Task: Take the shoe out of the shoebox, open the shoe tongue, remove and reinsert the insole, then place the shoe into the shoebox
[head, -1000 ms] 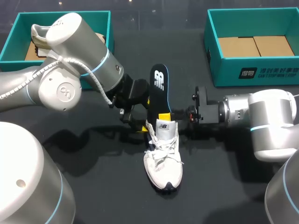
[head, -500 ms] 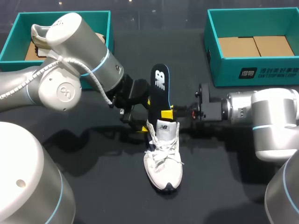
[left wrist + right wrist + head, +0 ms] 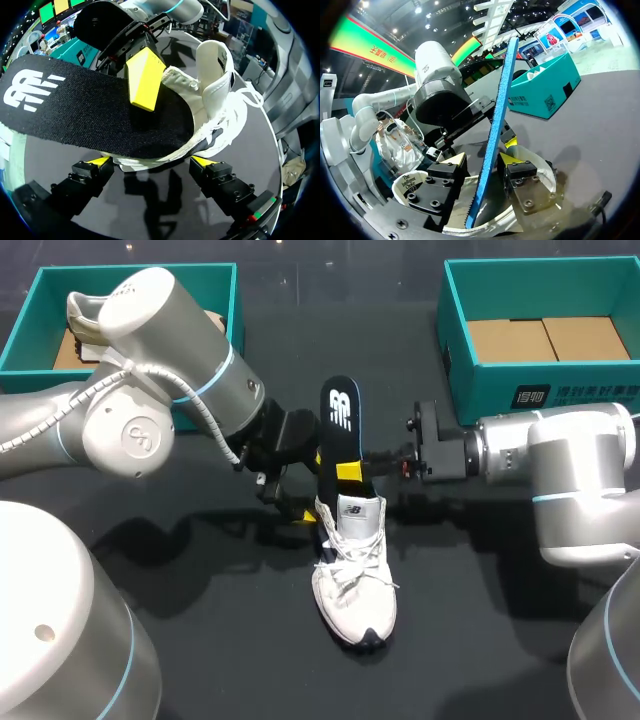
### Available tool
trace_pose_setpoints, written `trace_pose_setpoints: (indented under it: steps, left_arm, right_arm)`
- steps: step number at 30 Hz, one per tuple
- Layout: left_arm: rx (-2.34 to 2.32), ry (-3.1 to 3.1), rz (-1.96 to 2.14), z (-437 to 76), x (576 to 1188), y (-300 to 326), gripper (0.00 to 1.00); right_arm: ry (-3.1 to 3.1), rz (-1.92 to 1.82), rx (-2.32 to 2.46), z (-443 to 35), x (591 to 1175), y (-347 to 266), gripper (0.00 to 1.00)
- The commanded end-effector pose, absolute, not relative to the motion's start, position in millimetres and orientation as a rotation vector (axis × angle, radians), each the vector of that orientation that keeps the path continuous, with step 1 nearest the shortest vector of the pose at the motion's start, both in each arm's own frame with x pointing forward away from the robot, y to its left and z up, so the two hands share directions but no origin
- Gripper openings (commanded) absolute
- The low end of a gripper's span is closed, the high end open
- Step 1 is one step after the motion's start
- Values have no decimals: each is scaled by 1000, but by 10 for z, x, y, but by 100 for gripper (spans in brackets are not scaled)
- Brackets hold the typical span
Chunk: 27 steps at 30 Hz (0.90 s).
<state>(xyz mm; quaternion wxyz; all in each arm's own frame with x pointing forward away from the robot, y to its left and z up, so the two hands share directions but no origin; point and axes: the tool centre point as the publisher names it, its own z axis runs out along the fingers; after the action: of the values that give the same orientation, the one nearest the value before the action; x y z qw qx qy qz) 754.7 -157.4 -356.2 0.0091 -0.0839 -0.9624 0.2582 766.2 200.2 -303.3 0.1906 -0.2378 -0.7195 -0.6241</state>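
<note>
A white lace-up shoe (image 3: 354, 580) lies mid-table, toe toward the front edge. A black insole (image 3: 340, 425) with a white logo stands up out of its heel opening. My right gripper (image 3: 350, 472) comes in from the right and is closing on the insole just above the collar. In the right wrist view the insole's blue edge (image 3: 495, 125) runs between its fingers (image 3: 512, 161). My left gripper (image 3: 296, 502) is at the shoe's heel, open. Its yellow fingertips (image 3: 100, 161) flank the heel of the shoe (image 3: 220, 95), beneath the insole (image 3: 85, 110).
An open teal shoebox (image 3: 458, 360) lined with cardboard stands at the back right. A second teal box (image 3: 28, 315) at the back left holds another shoe (image 3: 85, 322), partly hidden behind my left arm. Bare black tabletop lies around the shoe.
My right gripper has drawn back right and then come in again, a little higher. The shoe's toe has shifted slightly right. The left arm has kept still.
</note>
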Motion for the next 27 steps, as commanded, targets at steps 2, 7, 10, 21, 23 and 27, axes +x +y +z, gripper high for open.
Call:
trace_pose_setpoints:
  steps: [2,7,10,21,23,27]
  left_arm:
    - [-265,-3005,806,-3566,7540,-1589,100]
    - [-265,-3005,806,-3566,7540,-1589,100]
    - [-265,-3005,806,-3566,7540,-1589,100]
    - [-265,-3005,806,-3566,7540,-1589,100]
    - [-265,-3005,806,-3566,7540,-1589,100]
    - [-265,-3005,806,-3566,7540,-1589,100]
  right_arm:
    - [-2033,-1742,-665,-3004,7704,2063,25]
    - [-2023,-1741,-678,-3048,7665,2061,0]
    - [-1985,-1736,-686,-3103,7640,2026,0]
    - [-1869,-1714,-717,-3420,7443,1861,0]
    - [-1857,-1712,-718,-3433,7407,1841,0]
    - [-1845,-1701,-715,-3480,7270,1950,0]
